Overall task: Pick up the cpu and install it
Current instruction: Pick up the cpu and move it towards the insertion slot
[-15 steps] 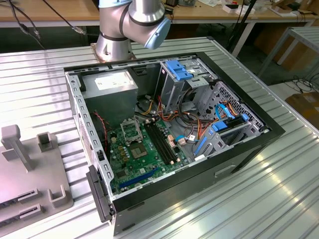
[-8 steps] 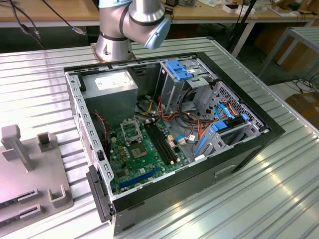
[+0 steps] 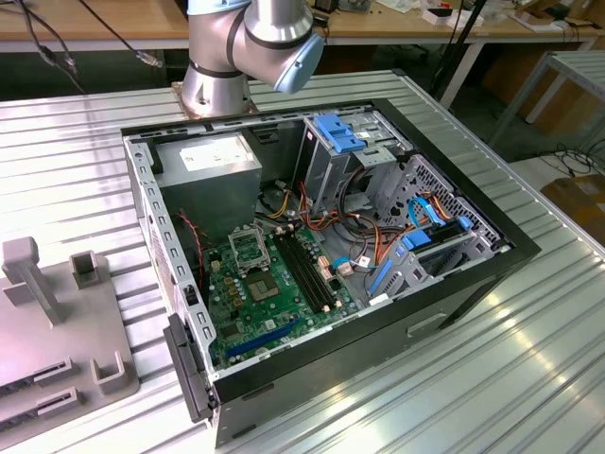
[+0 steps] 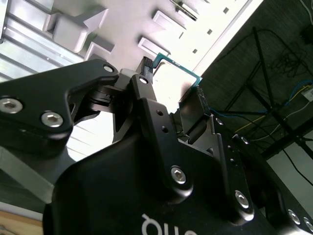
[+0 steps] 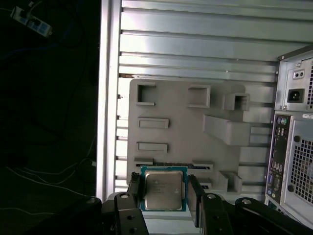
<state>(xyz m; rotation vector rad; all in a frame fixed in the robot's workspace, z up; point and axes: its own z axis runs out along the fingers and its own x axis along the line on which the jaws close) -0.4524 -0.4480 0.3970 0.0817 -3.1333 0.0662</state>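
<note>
Gripper (image 5: 164, 185) clamps the cpu (image 5: 163, 192) by its sides. Open case (image 3: 142, 189) holds a motherboard (image 3: 284, 303) and cables (image 3: 364, 189). Cpu's face is silver, edged green.

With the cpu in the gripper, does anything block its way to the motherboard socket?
Nothing visible does. The gripper holds the cpu above the grey tray; in the exterior view the socket lies uncovered in the open case.
</note>
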